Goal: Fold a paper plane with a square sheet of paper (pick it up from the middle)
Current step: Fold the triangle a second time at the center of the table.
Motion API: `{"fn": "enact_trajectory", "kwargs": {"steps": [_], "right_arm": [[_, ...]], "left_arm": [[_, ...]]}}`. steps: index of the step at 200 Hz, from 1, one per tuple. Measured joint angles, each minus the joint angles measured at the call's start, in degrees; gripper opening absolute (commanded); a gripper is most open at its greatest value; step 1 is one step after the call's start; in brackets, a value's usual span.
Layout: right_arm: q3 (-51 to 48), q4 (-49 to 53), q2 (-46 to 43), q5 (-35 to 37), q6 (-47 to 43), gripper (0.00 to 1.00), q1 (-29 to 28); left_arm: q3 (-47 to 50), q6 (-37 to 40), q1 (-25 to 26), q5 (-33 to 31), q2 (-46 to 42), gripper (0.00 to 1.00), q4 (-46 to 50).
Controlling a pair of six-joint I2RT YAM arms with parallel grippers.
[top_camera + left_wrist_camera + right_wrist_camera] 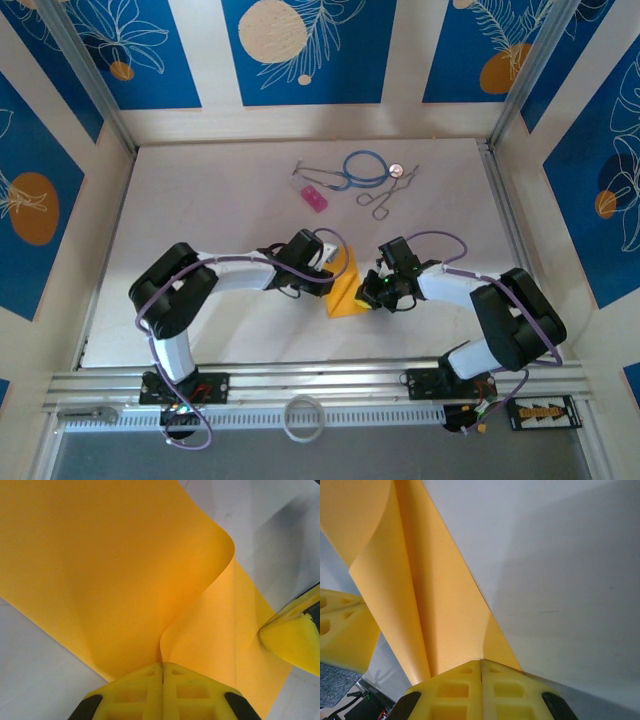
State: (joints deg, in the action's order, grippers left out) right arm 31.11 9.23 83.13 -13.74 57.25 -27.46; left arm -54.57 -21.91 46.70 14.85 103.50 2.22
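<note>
The square sheet of paper point(346, 294) is orange-yellow and part-folded, and it is held just above the table between both grippers. My left gripper point(336, 272) is shut on one edge. In the left wrist view its yellow fingertips point(163, 666) pinch the sheet point(100, 570), which curls up into a rounded fold. My right gripper point(373, 291) is shut on the opposite edge. In the right wrist view its jaws point(481, 661) press together on the paper point(435, 605), which runs away as a long creased flap. Each wrist view catches the other gripper's yellow finger at its edge.
At the back of the white table lie a small pink block point(315, 197), a blue looped cord point(365, 167), metal forceps point(385, 196) and a stethoscope's round chest piece. A white ring point(303, 417) rests on the front rail. Patterned walls enclose the table.
</note>
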Motion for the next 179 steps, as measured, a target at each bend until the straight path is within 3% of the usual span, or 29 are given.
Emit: {"fn": "enact_trajectory", "kwargs": {"steps": [179], "right_arm": [[0.42, 0.04, 0.68, -0.66, -0.46, 0.0, 0.0]], "left_arm": [[-0.04, 0.02, -0.09, -0.5, 0.98, 0.0, -1.29]]}}
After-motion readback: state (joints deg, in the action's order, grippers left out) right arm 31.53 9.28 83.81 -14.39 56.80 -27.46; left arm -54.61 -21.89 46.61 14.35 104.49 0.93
